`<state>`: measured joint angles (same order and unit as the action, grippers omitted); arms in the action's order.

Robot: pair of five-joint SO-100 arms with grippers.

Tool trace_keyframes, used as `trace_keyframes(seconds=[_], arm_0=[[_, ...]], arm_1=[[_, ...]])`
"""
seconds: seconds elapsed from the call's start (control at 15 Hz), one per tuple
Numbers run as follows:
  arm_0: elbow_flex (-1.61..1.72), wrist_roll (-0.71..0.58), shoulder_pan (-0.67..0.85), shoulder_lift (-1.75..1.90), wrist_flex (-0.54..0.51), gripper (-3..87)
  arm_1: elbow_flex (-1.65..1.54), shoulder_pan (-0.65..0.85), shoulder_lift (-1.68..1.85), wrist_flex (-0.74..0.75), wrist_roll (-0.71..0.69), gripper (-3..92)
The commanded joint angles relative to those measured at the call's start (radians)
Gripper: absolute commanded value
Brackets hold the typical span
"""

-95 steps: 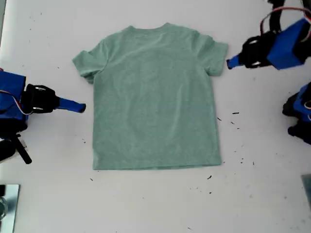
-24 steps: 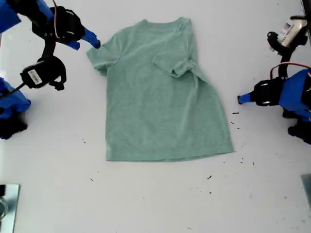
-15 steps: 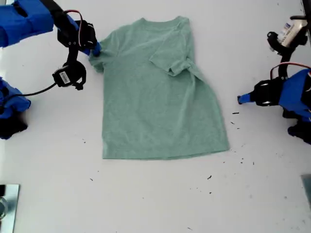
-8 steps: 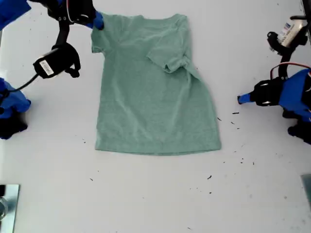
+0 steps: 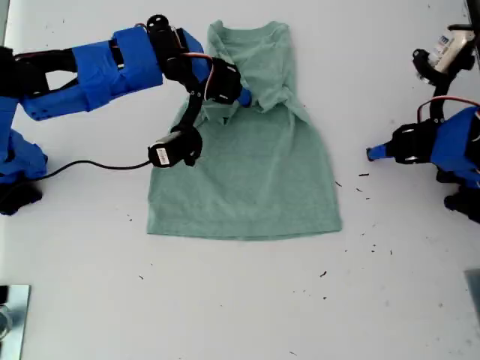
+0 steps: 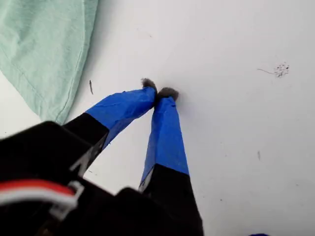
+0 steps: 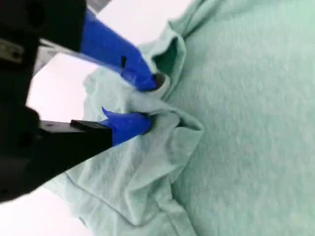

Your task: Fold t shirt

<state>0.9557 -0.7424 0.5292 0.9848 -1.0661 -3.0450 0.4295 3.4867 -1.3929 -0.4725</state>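
White worktop (image 5: pixel 240 315) is carrying the t shirt (image 5: pixel 255 180); second gripper (image 7: pixel 142 103) is pinching a sleeve, pulling it inward for the fold, while first gripper (image 6: pixel 160 93) is idling closed, empty.

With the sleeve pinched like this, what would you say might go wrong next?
My second gripper holds a bunched wad of the t shirt, so releasing here may leave a lumpy, crooked fold. Dragging further could slide the whole shirt. My first gripper sits shut off the cloth's edge, so nothing pins the hem.
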Motion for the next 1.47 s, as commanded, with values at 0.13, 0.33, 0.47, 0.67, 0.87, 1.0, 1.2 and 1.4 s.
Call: trace_keyframes(seconds=[0.13, 0.33, 0.47, 0.67, 0.87, 1.0, 1.2, 1.4], arm_0=[[0.008, -0.066, 0.127, 0.402, -0.273, 17.2], [0.841, 0.015, 0.097, 1.089, -0.1, 0.4], [1.44, 0.193, -0.012, 1.549, 0.054, -0.2], [2.048, 0.466, -0.218, 2.197, 0.135, -0.2], [2.082, 0.505, -0.247, 2.141, 0.164, -0.2], [2.086, 0.495, -0.25, 2.132, 0.175, -0.2], [2.092, 0.489, -0.259, 2.128, 0.184, -0.2], [2.094, 0.486, -0.262, 2.128, 0.187, -0.2]], arm_1=[[-0.031, -0.011, 0.012, 0.0, 0.015, 2.4], [-0.031, -0.008, 0.012, 0.0, 0.014, 2.4], [-0.031, -0.008, 0.012, 0.002, 0.014, 2.4], [-0.032, -0.011, 0.012, 0.005, 0.014, 2.4], [0.098, -0.1, -0.06, 0.012, 0.078, 3.1], [0.523, -0.178, -0.477, -0.094, 0.15, 23.3], [1.155, -0.33, -1.101, -0.239, 0.169, 38.1], [1.399, -0.357, -1.427, -0.304, 0.178, 36.7]])
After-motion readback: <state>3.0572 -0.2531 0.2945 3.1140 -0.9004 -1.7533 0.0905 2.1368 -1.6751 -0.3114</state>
